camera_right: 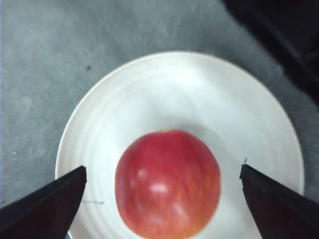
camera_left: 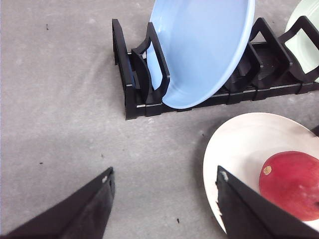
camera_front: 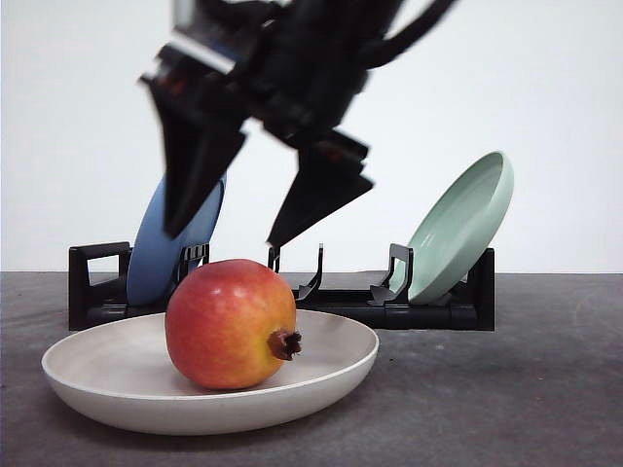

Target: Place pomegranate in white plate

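Note:
The pomegranate (camera_front: pixel 230 323) rests in the white plate (camera_front: pixel 88 375) near the table's front, its dark crown pointing right. It is red fading to yellow-orange. My right gripper (camera_front: pixel 224 238) hangs open just above the fruit, touching nothing. From the right wrist, the pomegranate (camera_right: pixel 167 183) lies on the white plate (camera_right: pixel 209 94) between the spread fingers of the right gripper (camera_right: pixel 162 168). My left gripper (camera_left: pixel 163 173) is open over bare table, with the white plate (camera_left: pixel 244 144) and the pomegranate (camera_left: pixel 294 184) off to one side of it.
A black dish rack (camera_front: pixel 448 306) stands behind the white plate. It holds a blue plate (camera_front: pixel 156 258) on the left and a pale green plate (camera_front: pixel 462 224) on the right, both leaning upright. The table top is mottled grey, like concrete.

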Available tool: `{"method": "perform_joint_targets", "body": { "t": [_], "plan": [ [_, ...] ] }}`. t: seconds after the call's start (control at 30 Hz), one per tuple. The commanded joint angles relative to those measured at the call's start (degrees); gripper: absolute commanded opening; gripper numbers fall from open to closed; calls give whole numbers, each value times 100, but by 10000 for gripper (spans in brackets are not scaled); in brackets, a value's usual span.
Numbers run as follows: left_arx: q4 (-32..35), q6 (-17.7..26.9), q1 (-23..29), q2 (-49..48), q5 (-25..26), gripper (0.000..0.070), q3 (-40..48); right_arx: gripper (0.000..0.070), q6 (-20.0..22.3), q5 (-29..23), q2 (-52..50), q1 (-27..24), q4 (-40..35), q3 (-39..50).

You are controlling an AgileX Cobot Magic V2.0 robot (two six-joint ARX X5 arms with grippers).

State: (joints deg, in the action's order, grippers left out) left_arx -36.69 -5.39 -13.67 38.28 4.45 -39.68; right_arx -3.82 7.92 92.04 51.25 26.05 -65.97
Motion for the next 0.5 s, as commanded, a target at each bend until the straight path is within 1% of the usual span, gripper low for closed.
{"method": "perform_joint_targets", "body": {
  "t": [0.0,0.13,0.27,0.37,0.47],
  "plan": [
    [42,15,-4,26,-15,389,-46,617,47,33,-287,7,-254,312],
    [42,17,-4,26,-15,389,-46,617,-96,267,-1156,-203,-508,1025],
    [37,15,-7,26,-15,389,-46,617,-226,580,-1932,-575,-469,1536],
    [20,13,-4,26,-15,389,-44,617,-292,745,-2443,-970,-316,1811],
    [15,9,-4,26,-15,389,-44,617,-250,776,-2849,-1435,70,1925]
  ]
}}
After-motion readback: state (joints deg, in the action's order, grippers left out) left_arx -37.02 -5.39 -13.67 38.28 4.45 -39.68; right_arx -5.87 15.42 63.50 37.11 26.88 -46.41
